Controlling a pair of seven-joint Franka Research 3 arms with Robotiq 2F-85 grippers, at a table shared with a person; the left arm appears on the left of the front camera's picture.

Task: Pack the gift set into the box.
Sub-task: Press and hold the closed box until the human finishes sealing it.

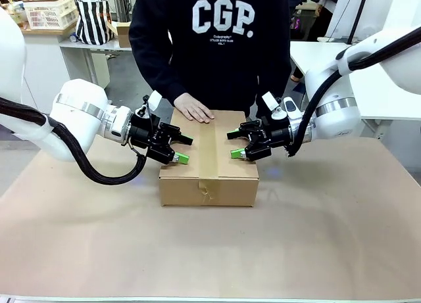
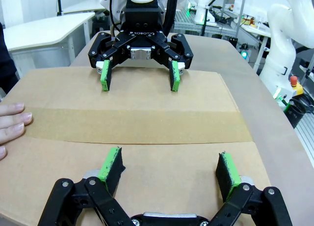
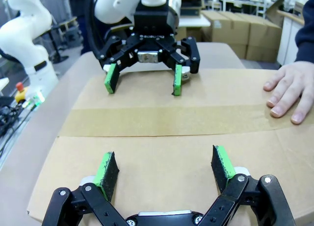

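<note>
box (image 1: 209, 158) taped shut — contents hidden; person's hand (image 1: 193, 109) on top

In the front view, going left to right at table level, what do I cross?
Left claw → tape strip down the middle of the box → right claw. Both claws are open and sit over opposite ends of the closed box; the person's hand rests on its far edge.

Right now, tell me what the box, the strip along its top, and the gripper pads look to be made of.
The box: plain brown cardboard, matte, with a small dent on its front.
The strip: probably brown packing tape, slightly darker and smoother than the flaps.
The pads: bright green, likely rubber or foam; their faces look matte, but I cannot confirm which.
</note>
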